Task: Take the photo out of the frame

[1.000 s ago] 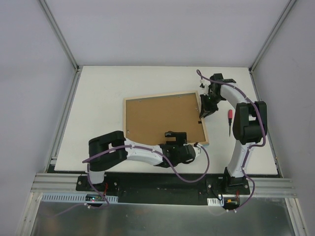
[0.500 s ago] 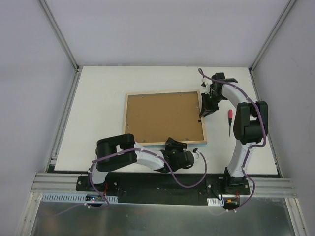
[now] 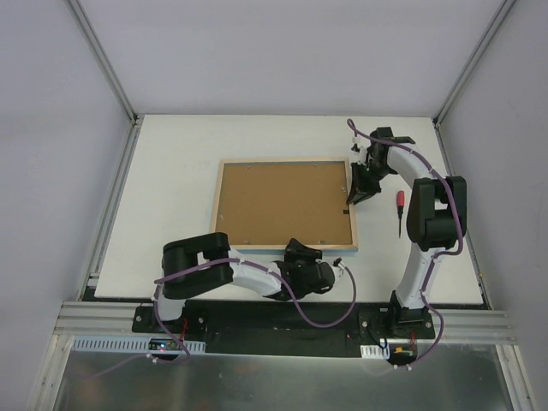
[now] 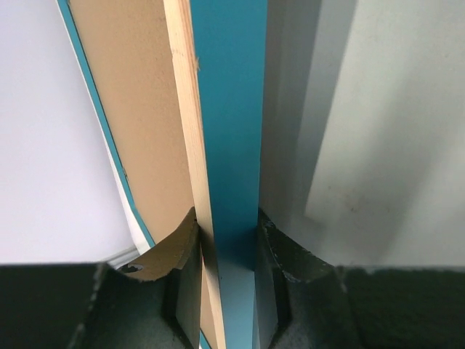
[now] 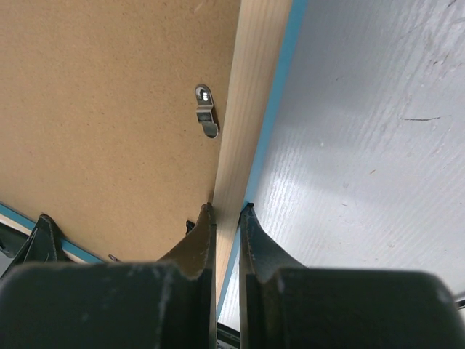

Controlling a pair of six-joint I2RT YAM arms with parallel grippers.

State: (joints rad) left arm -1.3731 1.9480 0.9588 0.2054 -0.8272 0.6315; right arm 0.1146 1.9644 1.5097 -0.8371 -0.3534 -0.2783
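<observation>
Plainly, the frame is seen back-up near the middle of the worktop, its brown backing board uppermost. The photo is not seen in any view and is judged to lie beneath that board.

The left gripper is set on the rail facing the worktop's near edge. Its jaws are drawn narrow, and the pale wood and turquoise face fill the gap between them. The right gripper is rested against the rail facing the right edge.

The frame is judged light and stiff, best held by its wooden rails, as the left gripper does now. The photo is expected to be thin, bendable and easily creased, so it should be taken by an edge once the board is freed.

From above, only the brown back, a thin turquoise strip and a red screwdriver near the right edge are shown. The turquoise front is revealed chiefly by the wrist views. A metal turn clip, lying over the board, is made clear by the right wrist alone.
</observation>
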